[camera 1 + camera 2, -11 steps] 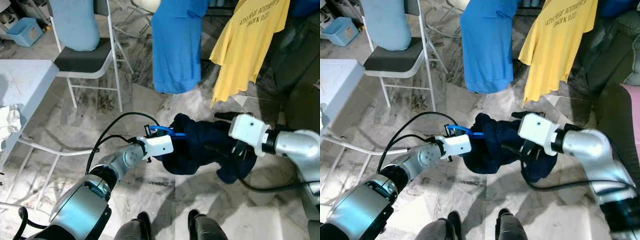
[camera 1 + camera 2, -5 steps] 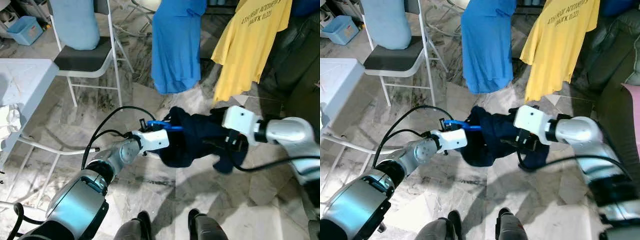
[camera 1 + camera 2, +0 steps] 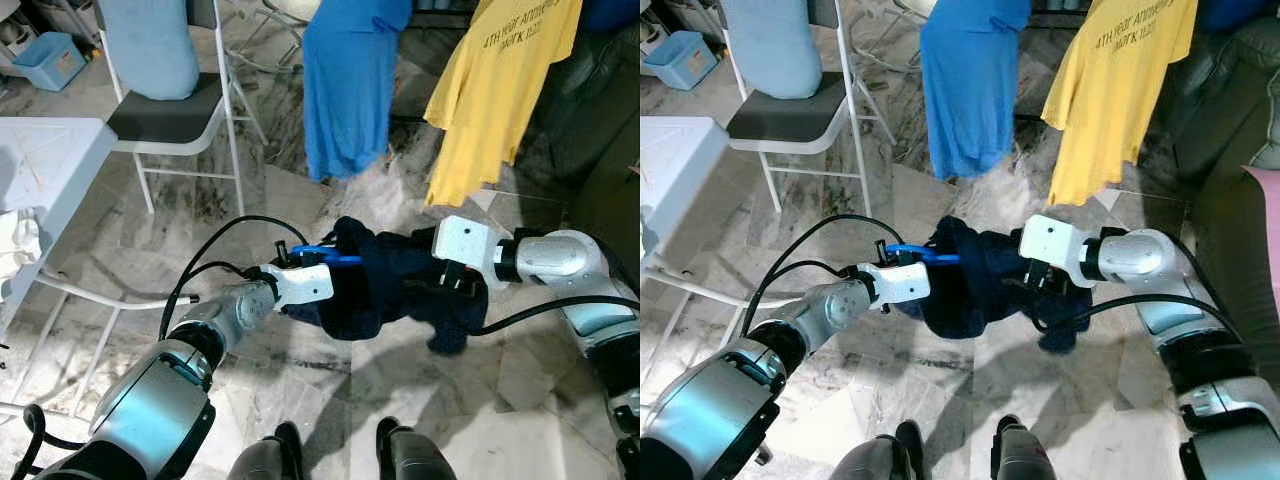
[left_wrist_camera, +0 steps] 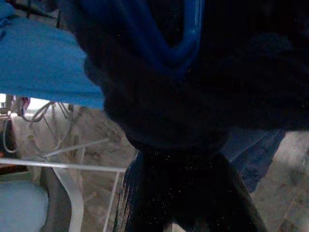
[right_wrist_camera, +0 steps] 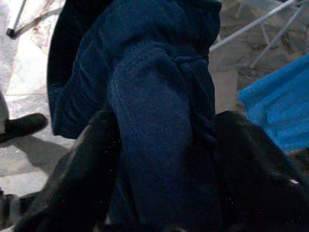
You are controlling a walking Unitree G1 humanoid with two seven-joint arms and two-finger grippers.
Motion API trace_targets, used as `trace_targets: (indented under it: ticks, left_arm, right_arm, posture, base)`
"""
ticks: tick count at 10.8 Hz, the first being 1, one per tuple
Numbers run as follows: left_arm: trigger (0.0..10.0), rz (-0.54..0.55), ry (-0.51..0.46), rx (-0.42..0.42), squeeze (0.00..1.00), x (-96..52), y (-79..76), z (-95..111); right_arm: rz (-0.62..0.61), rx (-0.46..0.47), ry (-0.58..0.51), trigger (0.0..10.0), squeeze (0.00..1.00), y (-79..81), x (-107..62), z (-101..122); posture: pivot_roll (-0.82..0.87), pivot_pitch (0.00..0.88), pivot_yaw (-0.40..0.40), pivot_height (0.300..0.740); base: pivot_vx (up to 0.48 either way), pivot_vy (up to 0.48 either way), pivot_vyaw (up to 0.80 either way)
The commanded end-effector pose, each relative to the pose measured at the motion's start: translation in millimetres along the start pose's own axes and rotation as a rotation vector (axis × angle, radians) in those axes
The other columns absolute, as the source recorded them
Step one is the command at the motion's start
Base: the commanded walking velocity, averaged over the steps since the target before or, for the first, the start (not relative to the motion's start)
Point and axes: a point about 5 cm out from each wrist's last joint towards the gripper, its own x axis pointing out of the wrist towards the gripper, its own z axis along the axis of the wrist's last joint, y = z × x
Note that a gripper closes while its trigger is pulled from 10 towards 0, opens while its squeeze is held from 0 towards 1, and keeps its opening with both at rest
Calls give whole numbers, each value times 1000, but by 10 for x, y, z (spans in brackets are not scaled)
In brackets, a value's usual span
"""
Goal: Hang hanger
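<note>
- Here, both arms reached forward over the marble floor (image 3: 300, 400) and held a dark navy garment (image 3: 385, 290) up between them, clear of the floor.
- The left pincer (image 3: 322, 262) sat at the garment's left end, where a blue hanger (image 3: 322, 250) poked out of the cloth just above the white wrist block; in the left wrist view the hanger (image 4: 186, 43) showed as a blue V sunk into the dark cloth, right against the camera.
- The left pincer was closed.
- The right pincer (image 5: 164, 159) was closed on the garment's right end; in the right wrist view a thick fold of navy cloth (image 5: 154, 145) ran between its two black fingers (image 5: 91, 159), which pressed it from either side.
- A loose end of the garment drooped below the right wrist.
- Behind the arms hung a blue shirt (image 3: 350, 90) and, to its right, a yellow T-shirt (image 3: 495, 90) with dark lettering, well apart from the hanger.
- A white folding chair (image 3: 185, 125) stood at the upper left with a pale blue cloth (image 3: 150, 45) over its back.
- A white table (image 3: 45, 165) edged in from the left, and a light blue bin (image 3: 48, 62) sat on the floor in the far left corner.
- The robot's two dark feet (image 3: 335, 455) showed at the bottom edge.
</note>
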Motion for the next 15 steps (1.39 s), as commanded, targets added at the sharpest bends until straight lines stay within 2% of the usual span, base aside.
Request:
trace_targets:
  ticks: [1,2,3,4,6,7,8,9,10,11,12,13,15]
  left_arm:
    - [10000,64,-129,10,0,65,134,267]
    - [10000,68,-106,11,0,48,139,207]
    - [10000,71,-88,9,0,31,151,154]
    - [10000,71,-78,12,0,22,161,125]
    - [10000,70,-78,17,0,30,179,141]
    - [10000,67,-84,21,0,40,179,166]
    - [10000,62,-97,33,0,49,178,198]
    - [10000,58,-105,37,0,53,172,214]
    - [10000,47,-110,41,0,55,144,223]
    - [10000,43,-111,42,0,56,130,225]
    - [10000,37,-115,42,0,61,109,238]
    - [10000,42,-117,39,0,62,116,243]
    - [10000,50,-127,36,0,65,137,262]
  right_arm:
    - [-32,14,-66,10000,0,39,72,51]
    - [-96,90,-151,10000,1000,-13,-61,98]
    - [-138,101,-182,10000,1000,-14,-217,112]
    - [-111,123,-162,10000,1000,64,-371,70]
    - [-13,125,-91,10000,1000,187,-501,-3]
    - [27,111,-66,10000,929,216,-527,9]
    - [47,73,-52,10000,608,176,-513,65]
    - [49,41,-45,10000,447,130,-485,100]
    - [61,-9,-43,10000,102,69,-421,182]
    - [66,-15,-53,10000,55,48,-379,228]
    - [105,-23,-46,10000,47,43,-261,266]
    - [106,-13,-46,10000,1000,58,-185,248]
    - [180,15,6,10000,1000,141,-36,127]
  posture:
    - [-219,246,132,740]
    - [-210,248,128,740]
    - [-208,249,128,740]
    - [-210,253,132,740]
    - [-215,256,137,740]
    - [-217,258,138,740]
    - [-215,258,139,740]
    - [-215,258,139,740]
    - [-215,259,141,740]
    - [-215,259,141,740]
    - [-212,257,139,740]
    - [-212,258,137,740]
    - [-215,259,137,740]
  base:
    - [0,0,0]
    - [0,0,0]
    - [0,0,0]
    - [0,0,0]
    - [0,0,0]
    - [0,0,0]
    - [0,0,0]
    - [0,0,0]
    - [0,0,0]
    - [0,0,0]
    - [0,0,0]
    - [0,0,0]
    - [0,0,0]
